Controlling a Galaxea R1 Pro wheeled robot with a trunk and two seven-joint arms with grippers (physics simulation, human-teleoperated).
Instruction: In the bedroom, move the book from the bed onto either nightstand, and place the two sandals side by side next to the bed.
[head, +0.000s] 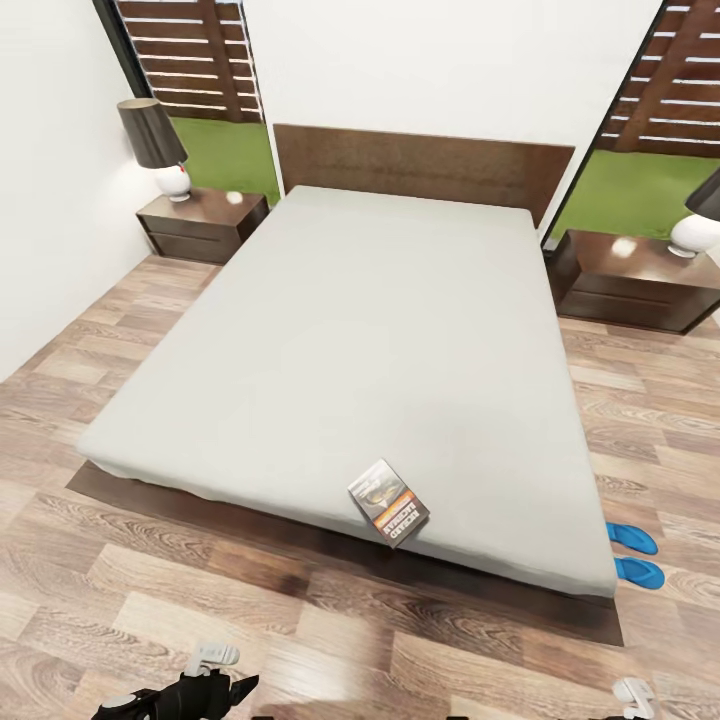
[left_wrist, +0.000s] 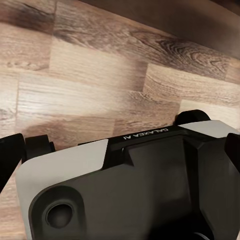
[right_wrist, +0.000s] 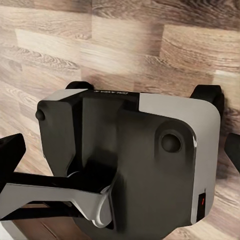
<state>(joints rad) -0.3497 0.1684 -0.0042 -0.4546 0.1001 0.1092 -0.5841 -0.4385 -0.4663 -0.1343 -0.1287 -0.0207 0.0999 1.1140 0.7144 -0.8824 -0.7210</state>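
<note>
Though upside down, book (head: 389, 503) reads "RICHARD BACHMAN".

Before me: one bed (head: 330, 330), pale mattress, dark frame and headboard. One book (head: 388, 503) lying flat near the mattress's foot edge. Two blue sandals (head: 634, 553) on the floor (head: 200, 600), side by side, just off the bed's corner. Two nightstands, left (head: 200, 225) and right (head: 635, 280), each bearing a lamp (head: 157, 145). My left tool (head: 205, 685) at the bottom edge.

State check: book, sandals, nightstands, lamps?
book: flat on the bed, at its foot edge
sandals: side by side on the floor beside the bed's foot corner
nightstands: drawers shut, a lamp on each
</note>
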